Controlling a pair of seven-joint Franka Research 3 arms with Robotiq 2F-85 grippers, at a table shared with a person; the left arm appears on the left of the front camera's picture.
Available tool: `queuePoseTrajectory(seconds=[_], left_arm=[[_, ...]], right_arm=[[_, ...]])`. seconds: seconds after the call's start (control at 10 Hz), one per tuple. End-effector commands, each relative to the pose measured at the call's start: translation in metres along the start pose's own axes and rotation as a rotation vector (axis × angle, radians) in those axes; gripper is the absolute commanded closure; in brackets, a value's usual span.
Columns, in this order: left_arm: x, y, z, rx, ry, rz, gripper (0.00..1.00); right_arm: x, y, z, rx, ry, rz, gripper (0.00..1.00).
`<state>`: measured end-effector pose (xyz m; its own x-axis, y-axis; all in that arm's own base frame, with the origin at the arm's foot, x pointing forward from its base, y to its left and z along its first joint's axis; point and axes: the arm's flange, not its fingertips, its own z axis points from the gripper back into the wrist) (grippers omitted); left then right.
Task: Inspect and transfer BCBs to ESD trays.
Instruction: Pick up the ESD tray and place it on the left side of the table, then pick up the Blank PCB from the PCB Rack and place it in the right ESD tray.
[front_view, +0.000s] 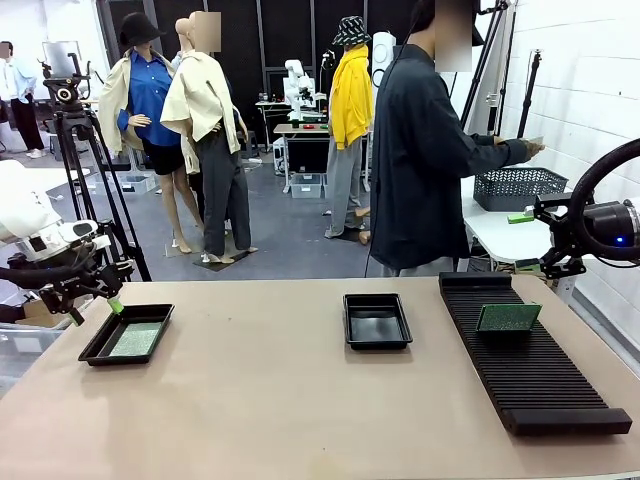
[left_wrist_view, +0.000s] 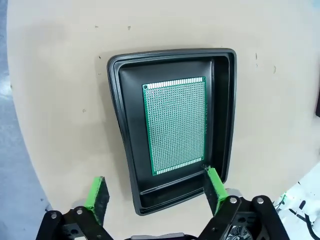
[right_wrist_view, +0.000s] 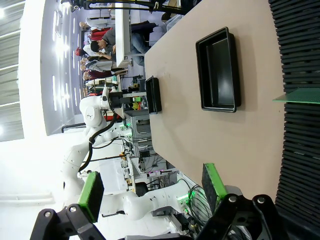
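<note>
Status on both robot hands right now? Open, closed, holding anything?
Left hand: open, empty, above the end of the tray where a BCB lies flat.
Right hand: open, holding nothing.

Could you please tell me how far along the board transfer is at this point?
Done: one BCB lies flat in the left ESD tray. In hand: nothing; the left hand hovers open over that tray, and the right hand is open too. Left: one board stands in the slotted rack, and the middle tray is empty.
</note>
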<state>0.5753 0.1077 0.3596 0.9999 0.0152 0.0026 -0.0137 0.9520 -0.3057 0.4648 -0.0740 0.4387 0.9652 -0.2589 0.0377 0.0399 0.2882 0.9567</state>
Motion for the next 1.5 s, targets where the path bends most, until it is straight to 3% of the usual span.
queuePoseTrajectory(seconds=[0.0,1.1,1.4], left_arm=[[-0.001,0.001,0.0,0.0,0.0,0.0,0.0],[0.0,0.0,0.0,0.0,0.0,0.0,0.0],[-0.004,0.017,0.03,-0.21,-0.156,0.094,0.0]], right_arm=[[-0.001,0.001,-0.001,-0.014,-0.005,-0.001,0.0],[-0.001,0.001,-0.001,-0.014,-0.005,-0.001,0.0],[-0.001,0.001,-0.001,-0.014,-0.005,-0.001,0.0]])
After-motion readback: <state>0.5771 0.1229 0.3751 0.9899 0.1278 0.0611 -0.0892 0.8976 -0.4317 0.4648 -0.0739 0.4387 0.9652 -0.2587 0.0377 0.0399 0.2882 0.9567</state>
